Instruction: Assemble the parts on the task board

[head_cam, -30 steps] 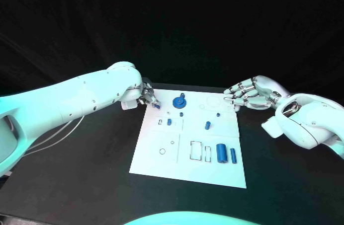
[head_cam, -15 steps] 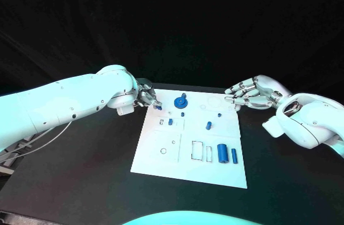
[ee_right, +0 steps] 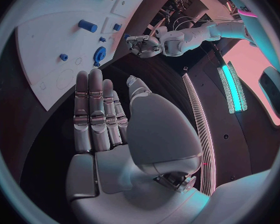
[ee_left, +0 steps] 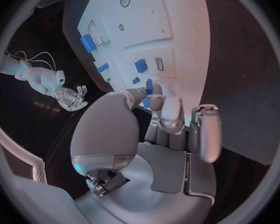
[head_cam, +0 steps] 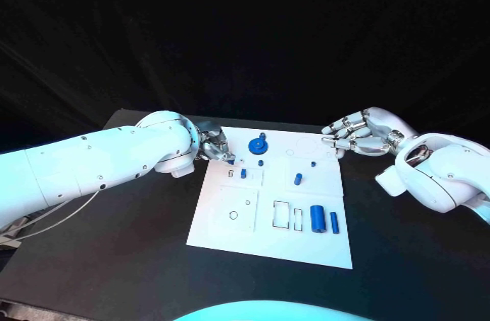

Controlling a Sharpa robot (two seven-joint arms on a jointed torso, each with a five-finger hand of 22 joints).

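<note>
Your left hand (head_cam: 212, 145) pinches a small blue part (ee_left: 148, 87) at the task board's (head_cam: 260, 229) far-left corner; it has drawn back slightly since 1 second ago. Your right hand (head_cam: 360, 134) hovers beside the far-right corner, fingers apart, empty, unmoved.

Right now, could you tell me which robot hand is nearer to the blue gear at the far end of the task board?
The left robot hand is nearer, just beside the blue gear. The right robot hand hovers past the task board edge.
</note>
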